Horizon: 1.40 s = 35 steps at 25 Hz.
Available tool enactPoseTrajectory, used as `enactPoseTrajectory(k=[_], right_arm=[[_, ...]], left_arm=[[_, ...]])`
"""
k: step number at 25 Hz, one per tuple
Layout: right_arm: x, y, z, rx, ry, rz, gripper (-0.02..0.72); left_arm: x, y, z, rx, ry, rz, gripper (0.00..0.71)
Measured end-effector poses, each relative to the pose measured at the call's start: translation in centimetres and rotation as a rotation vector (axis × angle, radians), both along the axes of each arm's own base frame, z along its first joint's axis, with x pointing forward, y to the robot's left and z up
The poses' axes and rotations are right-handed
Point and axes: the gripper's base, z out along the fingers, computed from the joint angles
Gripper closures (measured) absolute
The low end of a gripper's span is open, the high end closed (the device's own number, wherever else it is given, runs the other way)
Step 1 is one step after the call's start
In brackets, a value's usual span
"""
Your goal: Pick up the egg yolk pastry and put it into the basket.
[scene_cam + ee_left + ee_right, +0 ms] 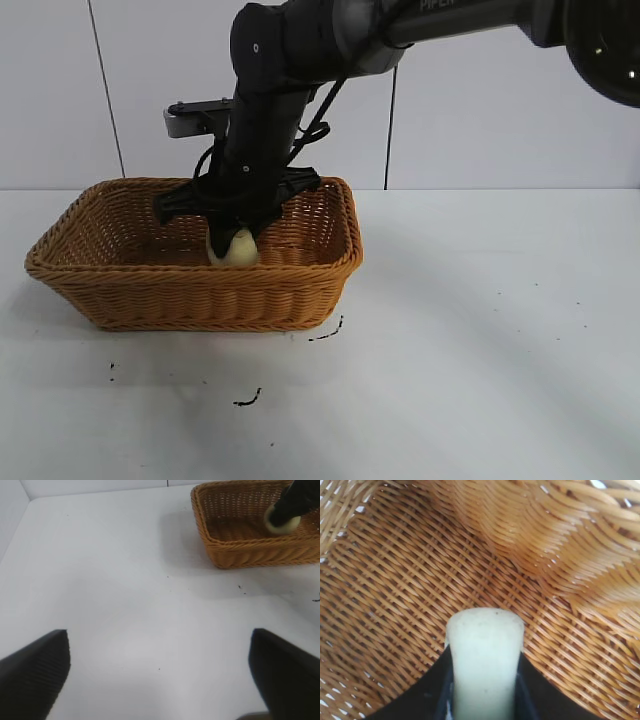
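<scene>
Right wrist view: jaws clamp egg yolk pastry [484, 660] above basket [395, 580] floor.

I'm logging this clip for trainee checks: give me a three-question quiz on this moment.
1. True or false: the right gripper is shut on the pastry.
2. Where is the pastry? A) on the table beside the basket B) held inside the basket C) in the left gripper
3. Fill in: the left gripper is ____, over the bare table.

Key: 1 true; 2 B; 3 open
</scene>
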Motion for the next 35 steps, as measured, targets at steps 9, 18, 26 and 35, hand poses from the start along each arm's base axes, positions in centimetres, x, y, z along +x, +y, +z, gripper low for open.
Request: enactPoseTrajectory(k=[9, 18, 26, 35], right_arm=[[-1.0, -2.8, 9.6, 0.026, -0.059, -0.028, 0.101], [-0.2, -7.1, 12.8, -0.019, -0.067, -0.103, 0.101], [4.7, -18.5, 12.7, -0.045, -0.046, -0.353, 0.101], [6.0, -31.7, 12.3, -0.074, 0.052, -0.629, 0.101]], left_arm=[[0.0, 0.0, 0.0, 0.000, 0.000, 0.000, 0.014], [0.0, 0.0, 0.0, 0.000, 0.000, 0.000, 0.014], [0.0, 0.0, 0.0, 0.000, 0.000, 0.000, 0.014], [0.0, 0.0, 0.0, 0.000, 0.000, 0.000, 0.014]])
